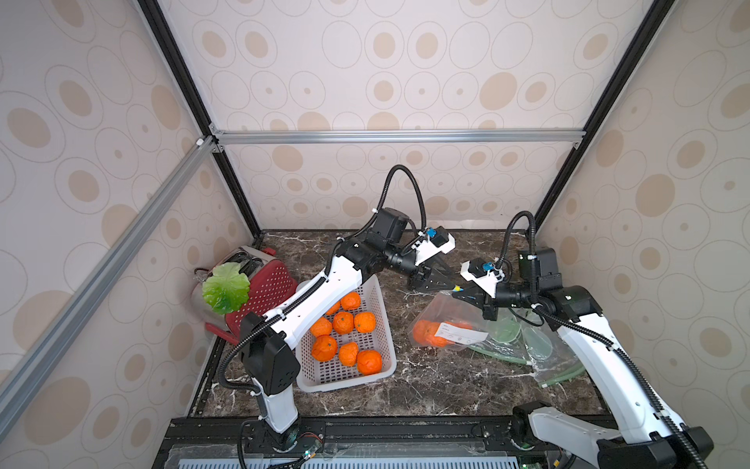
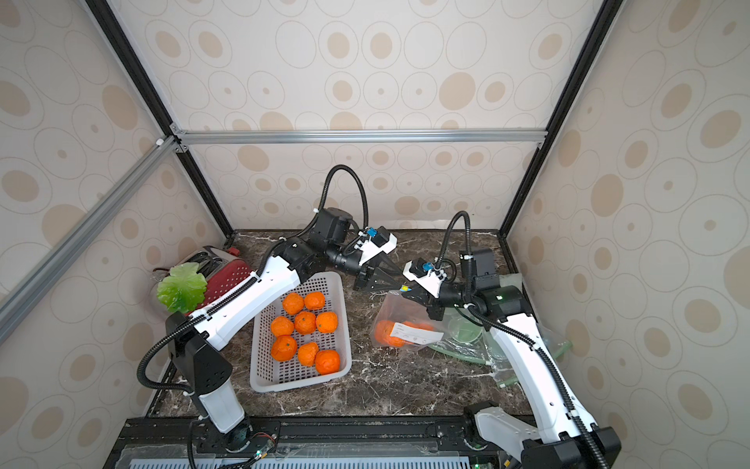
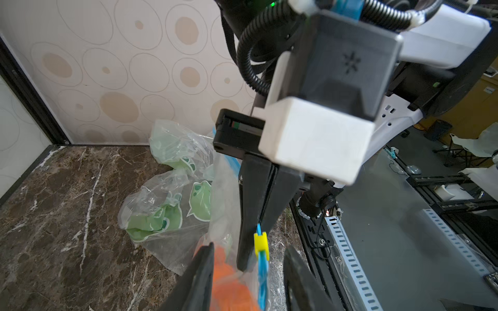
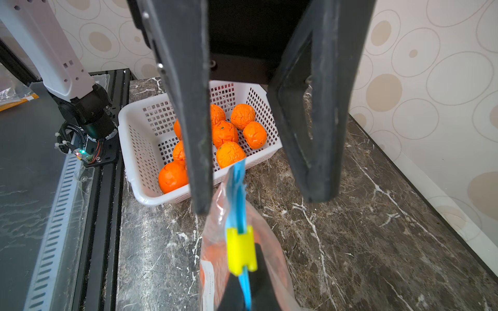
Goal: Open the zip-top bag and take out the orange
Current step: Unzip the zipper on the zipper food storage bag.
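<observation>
Two pincers at the zip-top bag (image 1: 442, 320) rim: right pincer (image 3: 256, 226) clamped on it, left pincer (image 4: 260, 203) spread, basket (image 1: 387, 337) near.

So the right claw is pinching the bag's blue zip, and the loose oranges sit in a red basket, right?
Only the colour is wrong: the basket is white, not red, as both top views show. The right gripper is indeed shut on the blue zip of the bag, and the loose oranges sit in that basket.
</observation>
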Robot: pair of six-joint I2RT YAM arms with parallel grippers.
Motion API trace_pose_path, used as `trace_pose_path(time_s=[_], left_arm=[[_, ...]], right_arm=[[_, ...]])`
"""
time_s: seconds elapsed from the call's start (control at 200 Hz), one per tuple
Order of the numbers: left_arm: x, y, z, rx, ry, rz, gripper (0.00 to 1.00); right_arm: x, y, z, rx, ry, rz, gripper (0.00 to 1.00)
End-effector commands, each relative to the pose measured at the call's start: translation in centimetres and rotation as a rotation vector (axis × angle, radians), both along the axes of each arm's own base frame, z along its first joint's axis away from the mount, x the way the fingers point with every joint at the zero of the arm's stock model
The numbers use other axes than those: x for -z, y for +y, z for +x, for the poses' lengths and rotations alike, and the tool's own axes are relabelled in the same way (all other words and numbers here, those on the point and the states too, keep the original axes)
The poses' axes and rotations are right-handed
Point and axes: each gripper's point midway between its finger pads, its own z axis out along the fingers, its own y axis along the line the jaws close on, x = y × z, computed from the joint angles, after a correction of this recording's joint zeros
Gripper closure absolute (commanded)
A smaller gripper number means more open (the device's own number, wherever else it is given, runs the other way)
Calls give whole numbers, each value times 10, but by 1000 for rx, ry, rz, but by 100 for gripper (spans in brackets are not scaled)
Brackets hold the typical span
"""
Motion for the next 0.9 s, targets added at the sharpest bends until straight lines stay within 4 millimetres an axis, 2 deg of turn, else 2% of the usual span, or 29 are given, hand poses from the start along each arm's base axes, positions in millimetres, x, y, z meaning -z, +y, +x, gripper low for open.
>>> trace_pose_path(time_s=[0.0,0.055,0.09,0.21,0.411,0.541,0.631,0.706,0.736,0.796,0.836,0.891], left_arm=[[-13,-2,-3,16,1,-30,53],[-9,-1,-5,19,4,-21,47],[-5,1,-6,22,4,-10,46],[2,5,-10,29,3,21,56],[9,5,-12,40,21,34,59],[9,5,-11,40,18,35,78],[8,5,-10,38,16,37,100],[10,5,-8,23,3,43,100],[10,5,-7,19,-4,44,100],[11,6,-6,13,-22,45,100],[10,7,-6,13,-39,46,100],[9,8,-7,24,-71,43,100]], right_arm=[[-3,1,-4,-19,-22,-6,100],[-3,1,-4,-20,-24,-5,100],[-3,1,-3,-19,-23,-5,100],[-4,1,-3,-19,-26,-4,100],[-5,2,-1,-19,-21,-5,100],[-4,2,-1,-17,-18,-6,100],[-3,1,-1,-15,-16,-8,100],[-4,1,-1,-11,-21,-5,100],[-5,1,-1,-9,-25,-2,92],[-10,2,-2,-5,-39,13,64],[-16,2,-3,0,-55,31,55],[-24,2,-4,24,-69,68,47]])
